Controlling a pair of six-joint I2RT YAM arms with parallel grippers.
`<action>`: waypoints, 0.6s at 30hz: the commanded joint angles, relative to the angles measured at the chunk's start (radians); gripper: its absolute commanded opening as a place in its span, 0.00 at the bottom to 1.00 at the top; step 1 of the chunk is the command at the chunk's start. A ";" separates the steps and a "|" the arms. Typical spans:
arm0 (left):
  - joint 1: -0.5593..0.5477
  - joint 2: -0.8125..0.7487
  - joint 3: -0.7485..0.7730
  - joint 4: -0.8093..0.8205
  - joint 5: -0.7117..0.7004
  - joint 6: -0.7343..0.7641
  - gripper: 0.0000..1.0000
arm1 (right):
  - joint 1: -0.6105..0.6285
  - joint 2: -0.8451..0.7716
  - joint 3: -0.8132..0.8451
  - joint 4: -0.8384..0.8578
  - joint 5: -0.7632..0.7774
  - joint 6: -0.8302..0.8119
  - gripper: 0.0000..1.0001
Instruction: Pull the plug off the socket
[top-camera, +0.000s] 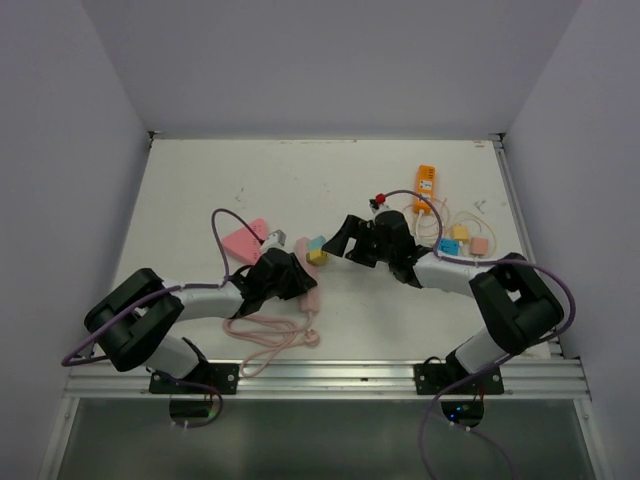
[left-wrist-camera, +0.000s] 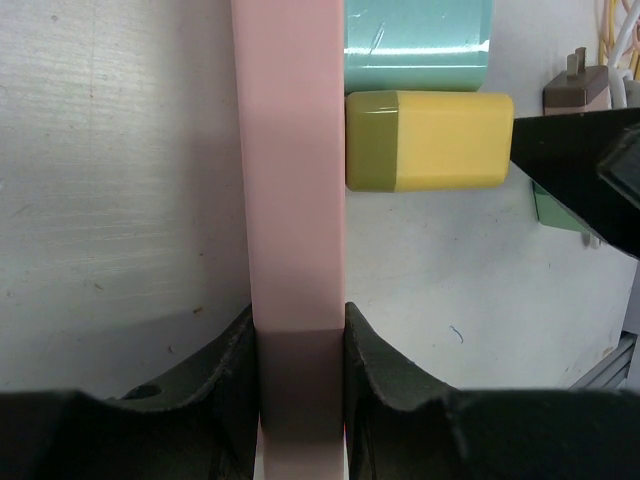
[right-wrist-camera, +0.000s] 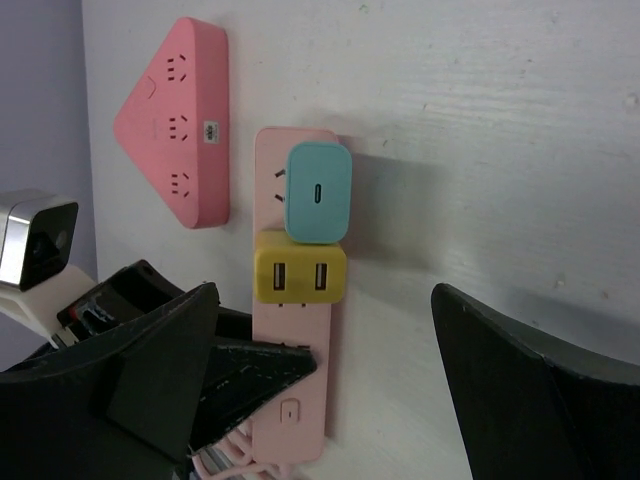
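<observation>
A pink power strip, the socket (top-camera: 313, 290) (left-wrist-camera: 295, 150) (right-wrist-camera: 290, 380), lies on the white table. A yellow plug (top-camera: 316, 258) (left-wrist-camera: 430, 140) (right-wrist-camera: 300, 267) and a teal plug (top-camera: 318, 243) (left-wrist-camera: 420, 40) (right-wrist-camera: 318, 193) sit in it one after the other along its length. My left gripper (top-camera: 290, 272) (left-wrist-camera: 297, 310) is shut on the strip's sides, just below the yellow plug. My right gripper (top-camera: 338, 243) (right-wrist-camera: 328, 300) hangs wide open just right of the plugs, its fingers (right-wrist-camera: 530, 390) apart from them and holding nothing.
A pink triangular socket block (top-camera: 245, 238) (right-wrist-camera: 180, 120) lies left of the strip. The strip's pink cable (top-camera: 265, 335) coils near the front edge. At the back right are an orange device (top-camera: 426, 187), small loose plugs (top-camera: 452, 240) and thin cables.
</observation>
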 joint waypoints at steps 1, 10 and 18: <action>-0.011 0.055 -0.020 -0.108 0.003 0.063 0.00 | 0.020 0.078 0.068 0.141 -0.088 0.029 0.91; -0.011 0.056 -0.020 -0.104 0.006 0.066 0.00 | 0.045 0.197 0.133 0.151 -0.119 0.000 0.82; -0.009 0.049 -0.026 -0.091 0.011 0.071 0.00 | 0.054 0.226 0.122 0.179 -0.142 0.006 0.51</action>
